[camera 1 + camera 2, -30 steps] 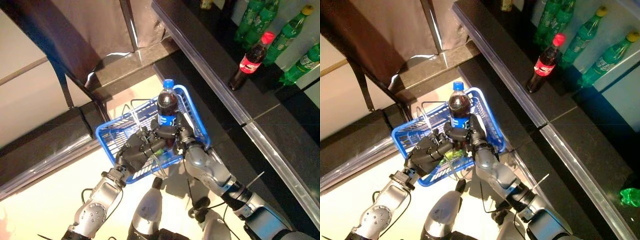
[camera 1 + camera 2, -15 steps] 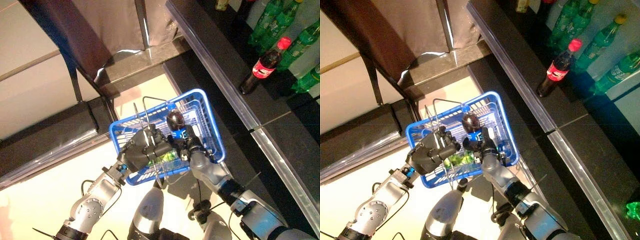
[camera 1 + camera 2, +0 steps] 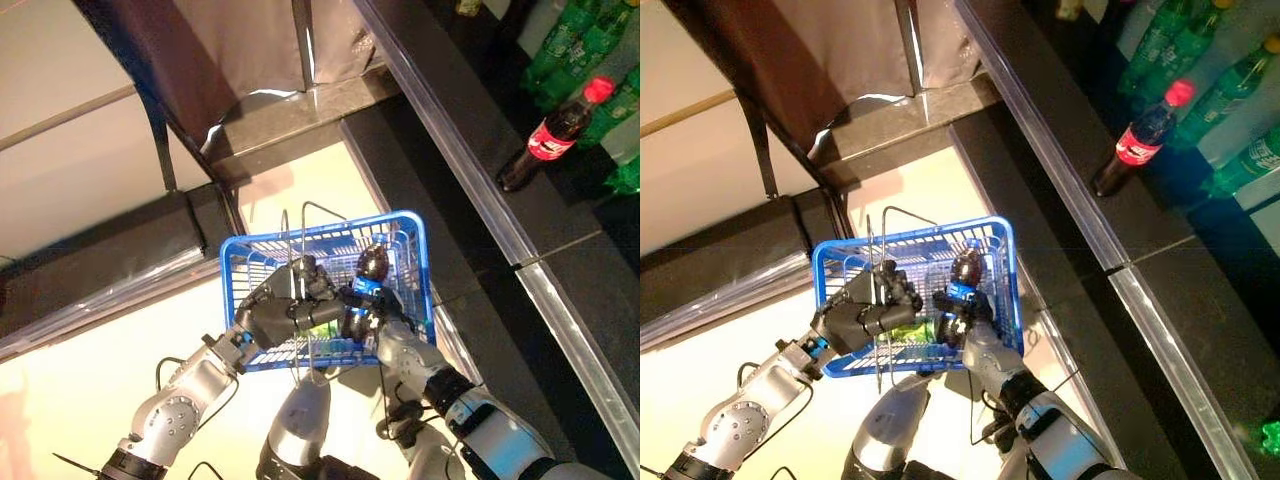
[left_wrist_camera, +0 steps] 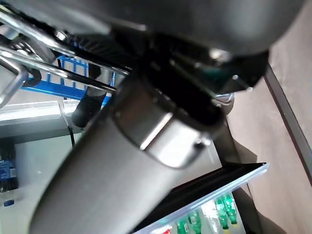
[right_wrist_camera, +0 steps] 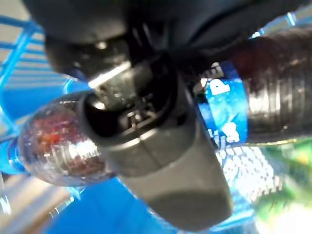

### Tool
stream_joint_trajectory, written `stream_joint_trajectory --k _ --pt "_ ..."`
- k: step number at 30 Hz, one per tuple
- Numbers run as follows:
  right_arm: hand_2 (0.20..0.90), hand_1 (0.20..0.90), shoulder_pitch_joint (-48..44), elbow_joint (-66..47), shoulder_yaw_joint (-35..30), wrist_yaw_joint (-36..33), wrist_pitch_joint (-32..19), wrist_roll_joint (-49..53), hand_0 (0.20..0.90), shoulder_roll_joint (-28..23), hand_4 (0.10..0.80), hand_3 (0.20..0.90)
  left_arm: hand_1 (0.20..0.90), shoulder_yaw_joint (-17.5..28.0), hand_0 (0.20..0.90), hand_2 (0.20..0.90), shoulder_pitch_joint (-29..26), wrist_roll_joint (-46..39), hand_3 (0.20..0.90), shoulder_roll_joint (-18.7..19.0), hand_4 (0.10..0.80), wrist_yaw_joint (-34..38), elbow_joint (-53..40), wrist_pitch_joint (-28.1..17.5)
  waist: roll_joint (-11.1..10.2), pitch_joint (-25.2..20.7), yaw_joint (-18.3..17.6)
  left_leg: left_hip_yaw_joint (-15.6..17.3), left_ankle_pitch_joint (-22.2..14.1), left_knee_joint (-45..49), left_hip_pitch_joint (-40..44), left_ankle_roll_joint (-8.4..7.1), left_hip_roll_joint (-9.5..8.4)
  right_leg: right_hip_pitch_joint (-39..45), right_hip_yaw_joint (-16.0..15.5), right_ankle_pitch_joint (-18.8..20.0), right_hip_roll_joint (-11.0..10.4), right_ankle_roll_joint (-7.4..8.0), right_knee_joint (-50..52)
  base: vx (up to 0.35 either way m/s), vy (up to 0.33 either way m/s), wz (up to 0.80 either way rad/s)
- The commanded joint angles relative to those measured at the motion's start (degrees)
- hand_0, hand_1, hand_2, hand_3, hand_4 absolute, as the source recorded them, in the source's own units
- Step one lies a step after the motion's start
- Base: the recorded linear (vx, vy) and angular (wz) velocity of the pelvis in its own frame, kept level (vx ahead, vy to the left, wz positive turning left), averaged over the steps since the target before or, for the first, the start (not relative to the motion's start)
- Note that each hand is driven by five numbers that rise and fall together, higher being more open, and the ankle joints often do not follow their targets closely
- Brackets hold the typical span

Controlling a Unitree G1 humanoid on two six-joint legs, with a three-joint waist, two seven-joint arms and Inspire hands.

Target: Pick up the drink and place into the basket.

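A blue wire basket (image 3: 300, 243) hangs in front of me, and my left hand (image 3: 275, 312) is shut on its metal handles (image 4: 29, 63). The drink, a dark cola bottle (image 3: 372, 265) with a blue label, sits low inside the basket's right half, its neck tilted away from me. My right hand (image 3: 362, 318) is shut round the bottle's lower body. In the right wrist view the thumb (image 5: 161, 161) lies across the bottle (image 5: 273, 97) by its label. Something green (image 3: 325, 322) lies on the basket's floor beside the bottle.
To the right runs a black shelf with a metal front edge (image 3: 470, 170). On it stand a red-capped cola bottle (image 3: 555, 135) and several green bottles (image 3: 570, 40). A dark cloth-draped frame (image 3: 200, 60) stands behind the basket.
My right hand has lowered the bottle from above the rim down into the basket. The whole view has shifted as the camera moved. My left hand keeps hold of the handles.
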Motion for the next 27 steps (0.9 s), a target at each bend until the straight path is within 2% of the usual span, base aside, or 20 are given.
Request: stream_joint_trajectory --k 1,11,12,13,14,16,24,27 --pt "0.3 0.3 -6.3 -0.9 0.7 6.4 -4.0 8.5 0.3 5.9 0.1 0.2 0.3 3.5 0.3 0.3 -7.9 -5.5 0.2 -3.7 0.1 -13.2 -23.5 -9.0 0.7 -5.8 0.5 -1.0 -0.9 7.7 -7.5 1.81 -4.83 6.4 -1.8 2.7 4.0 -0.34 -6.7 0.003 -0.017 0.05" --pt "0.3 0.3 -6.1 3.3 -2.2 10.9 -2.1 22.3 0.3 7.3 0.1 0.2 0.3 3.7 0.3 0.3 -8.0 -5.8 0.2 -2.7 0.1 -12.7 -23.8 -8.3 -0.3 -5.3 1.4 -1.3 -0.8 7.1 -7.7 2.24 -5.0 6.1 -2.2 3.1 4.3 -0.03 -6.6 0.011 -0.019 0.05" --pt "0.411 0.411 -5.8 3.4 -2.7 12.0 -2.1 24.9 0.411 7.4 0.229 0.329 0.3 3.6 0.3 0.3 -7.9 -6.1 0.2 -2.4 0.1 -12.6 -23.9 -8.2 -0.5 -5.3 1.5 -1.4 -0.9 6.9 -7.8 2.34 -5.0 5.9 -2.2 3.2 4.3 0.14 -6.6 0.0 0.0 0.0" --pt "0.444 0.444 -5.8 3.4 -2.9 12.2 -2.1 25.7 0.444 7.3 0.267 0.367 0.3 3.6 0.3 0.3 -7.9 -6.3 0.2 -2.2 0.1 -12.6 -23.8 -8.2 -0.6 -5.2 1.5 -1.4 -0.9 6.9 -7.8 2.38 -4.99 5.9 -2.2 3.3 4.2 0.16 -6.6 0.0 0.0 0.0" --pt "0.507 0.507 -5.8 3.3 -3.0 12.2 -2.3 26.3 0.507 7.4 0.342 0.442 0.3 3.5 0.3 0.3 -7.9 -6.3 0.2 -2.2 0.1 -12.5 -23.9 -8.2 -0.6 -5.1 1.6 -1.3 -0.9 6.8 -7.8 2.4 -4.97 5.9 -2.3 3.3 4.3 0.2 -6.6 0.0 0.0 0.0" --pt "0.9 0.9 -6.1 3.1 -3.8 11.8 -2.8 27.3 0.9 7.2 0.8 0.9 0.3 3.5 0.3 0.3 -8.1 -6.6 0.2 -2.0 0.1 -12.3 -23.8 -7.9 -0.9 -5.0 1.6 -1.4 -0.8 6.6 -7.9 2.47 -4.92 5.6 -2.3 3.4 4.3 0.33 -6.5 0.0 -0.016 0.01" --pt "0.9 0.9 -7.1 3.3 -6.6 9.2 -5.0 27.8 0.9 5.3 0.8 0.9 0.3 3.6 0.3 0.3 -8.0 -7.5 0.2 -1.5 0.1 -11.6 -23.7 -7.3 -1.7 -4.7 1.7 -1.2 -0.7 6.0 -7.8 2.61 -4.74 5.5 -2.5 3.8 4.5 0.67 -6.8 0.0 0.0 0.0" --pt "0.9 0.9 -7.0 2.0 -7.1 7.6 -7.5 26.7 0.9 5.0 0.8 0.9 0.3 3.5 0.3 0.3 -8.3 -7.5 0.2 -1.5 0.1 -11.0 -23.6 -6.7 -2.2 -4.8 1.5 -1.2 -0.8 5.6 -7.4 2.76 -4.63 5.5 -2.6 3.9 4.5 0.9 -6.8 0.01 -0.021 0.0"
